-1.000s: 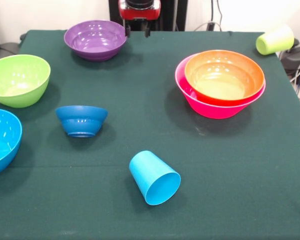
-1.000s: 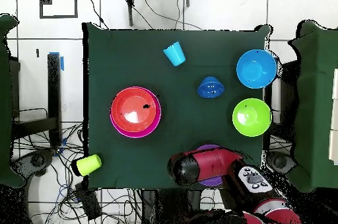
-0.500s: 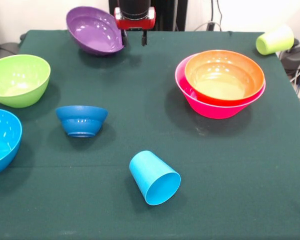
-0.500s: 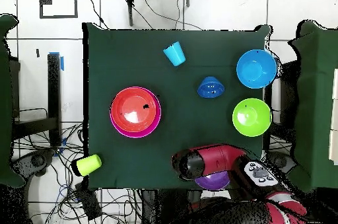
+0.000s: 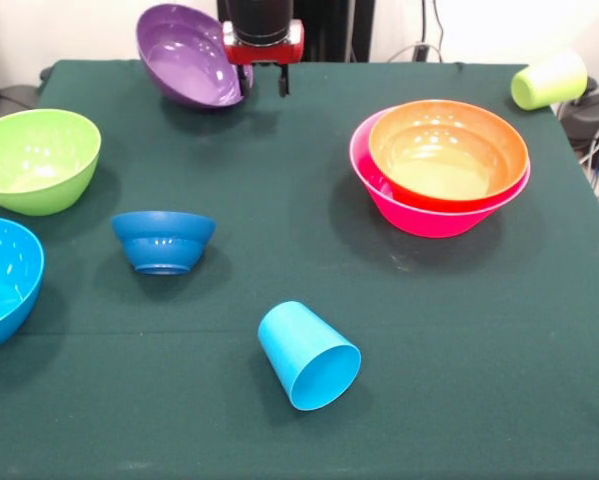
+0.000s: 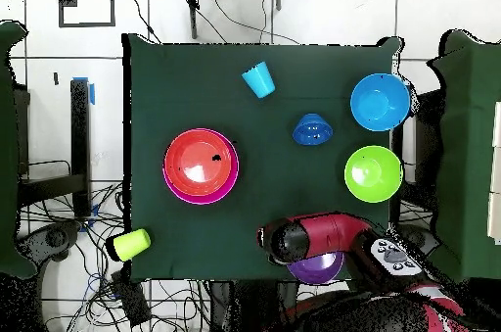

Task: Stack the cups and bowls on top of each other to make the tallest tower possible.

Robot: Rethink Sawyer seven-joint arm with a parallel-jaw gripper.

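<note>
Above the table's edge, jaws (image 5: 263,81) are open at the tilted purple bowl's (image 5: 186,55) rim.

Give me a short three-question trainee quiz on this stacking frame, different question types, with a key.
1. True or false: the glossy purple plastic bowl sits flat on the green tablecloth.
2. Which bowl is nested inside the large pink plastic bowl? A) lime green B) orange C) sky blue
3. Fill in: the sky blue plastic cup lies on its ____.

Key:
1. False. It is tilted and pressed down at the gripper, whose jaws are open at its rim.
2. B, the large orange plastic bowl.
3. Side, with its open mouth facing the front camera.
</note>
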